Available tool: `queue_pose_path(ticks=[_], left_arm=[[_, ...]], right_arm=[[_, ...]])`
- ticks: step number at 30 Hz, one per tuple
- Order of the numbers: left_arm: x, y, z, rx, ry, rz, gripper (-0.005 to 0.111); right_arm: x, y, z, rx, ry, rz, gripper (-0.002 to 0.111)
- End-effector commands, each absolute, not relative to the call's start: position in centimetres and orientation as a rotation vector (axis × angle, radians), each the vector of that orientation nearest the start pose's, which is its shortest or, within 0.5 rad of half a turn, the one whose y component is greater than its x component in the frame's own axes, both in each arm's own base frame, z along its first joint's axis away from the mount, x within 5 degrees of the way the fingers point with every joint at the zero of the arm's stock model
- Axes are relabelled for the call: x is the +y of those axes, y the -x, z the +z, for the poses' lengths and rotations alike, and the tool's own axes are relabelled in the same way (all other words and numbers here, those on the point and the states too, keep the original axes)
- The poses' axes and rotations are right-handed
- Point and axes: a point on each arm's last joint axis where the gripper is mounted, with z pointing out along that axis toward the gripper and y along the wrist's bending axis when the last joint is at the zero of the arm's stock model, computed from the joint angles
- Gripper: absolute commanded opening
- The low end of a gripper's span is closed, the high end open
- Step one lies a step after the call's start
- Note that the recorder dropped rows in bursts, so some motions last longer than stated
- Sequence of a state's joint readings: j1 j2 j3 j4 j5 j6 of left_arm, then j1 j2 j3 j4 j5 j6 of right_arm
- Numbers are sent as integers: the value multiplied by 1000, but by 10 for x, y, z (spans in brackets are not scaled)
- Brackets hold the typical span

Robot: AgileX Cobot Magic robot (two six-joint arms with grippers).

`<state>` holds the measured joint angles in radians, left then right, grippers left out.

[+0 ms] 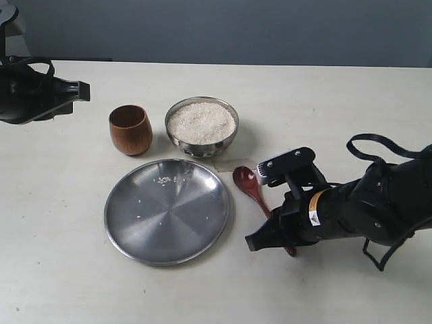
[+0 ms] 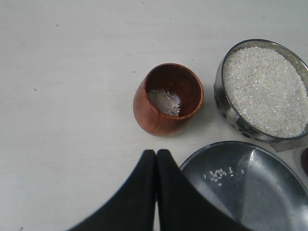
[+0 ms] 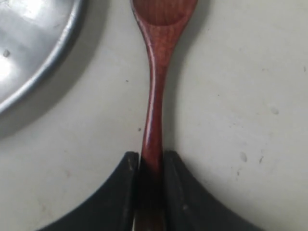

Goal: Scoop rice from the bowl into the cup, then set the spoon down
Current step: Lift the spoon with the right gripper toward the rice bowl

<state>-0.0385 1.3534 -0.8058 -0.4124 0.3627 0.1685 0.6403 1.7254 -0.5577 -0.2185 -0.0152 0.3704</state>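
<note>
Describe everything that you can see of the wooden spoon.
The spoon is glossy reddish-brown wood, with an oval bowl, empty and facing up, and a slim straight handle. It lies on the table, beside the steel plate without touching it. The right gripper clamps the rear part of the handle from both sides.

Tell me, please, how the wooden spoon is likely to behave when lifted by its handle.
The spoon looks like solid wood, so probably stiff and light. Its glossy, slim handle may slip or twist in the right pincer, which grips it far from the oval end, so that end could droop.
</note>
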Motion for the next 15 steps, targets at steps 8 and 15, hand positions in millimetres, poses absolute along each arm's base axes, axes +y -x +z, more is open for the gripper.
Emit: queue_pose_path(ticks=[8,15], left_arm=[[-24,-275,252,2357,143,-288,0],[-24,-275,253,2350,144,-286,0]], right_arm=[[159,-251,202,2464,762,-56,-1],[167,-278,252,2347,805,-197,-1]])
